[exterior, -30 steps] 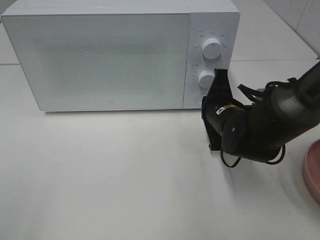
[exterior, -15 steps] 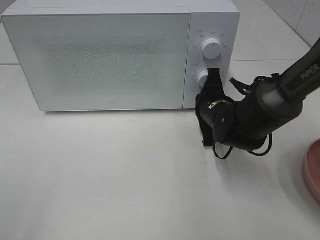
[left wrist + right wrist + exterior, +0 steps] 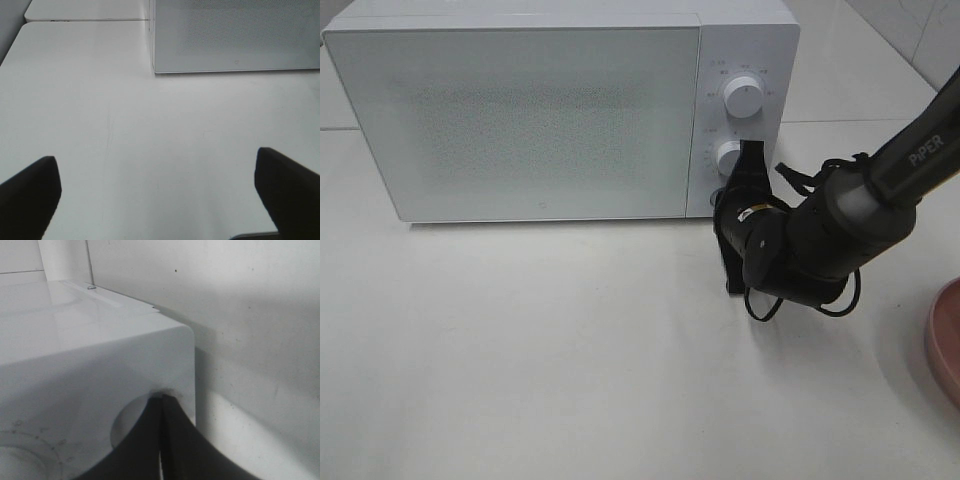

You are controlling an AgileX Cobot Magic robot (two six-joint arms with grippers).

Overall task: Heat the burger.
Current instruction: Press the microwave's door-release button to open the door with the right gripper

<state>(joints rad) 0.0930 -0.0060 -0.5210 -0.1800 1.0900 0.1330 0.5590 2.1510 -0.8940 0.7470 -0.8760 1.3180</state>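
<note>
1. Right gripper [image 3: 752,150]: matte black, tapered fingers pressed together with nothing held. The tips rest against the glossy white microwave [image 3: 540,120] front panel.
2. A round white lower knob [image 3: 727,157] sits just beside those tips. The speckled mesh door next to it is closed.
3. Left gripper [image 3: 160,195]: blunt dark fingers spread wide and empty over a smooth white table [image 3: 150,140]. The boxy microwave corner is ahead of it.
4. Burger: hidden, not visible in any view.
5. A curved pink plate [image 3: 945,340] rim lies to the right of the right gripper.
</note>
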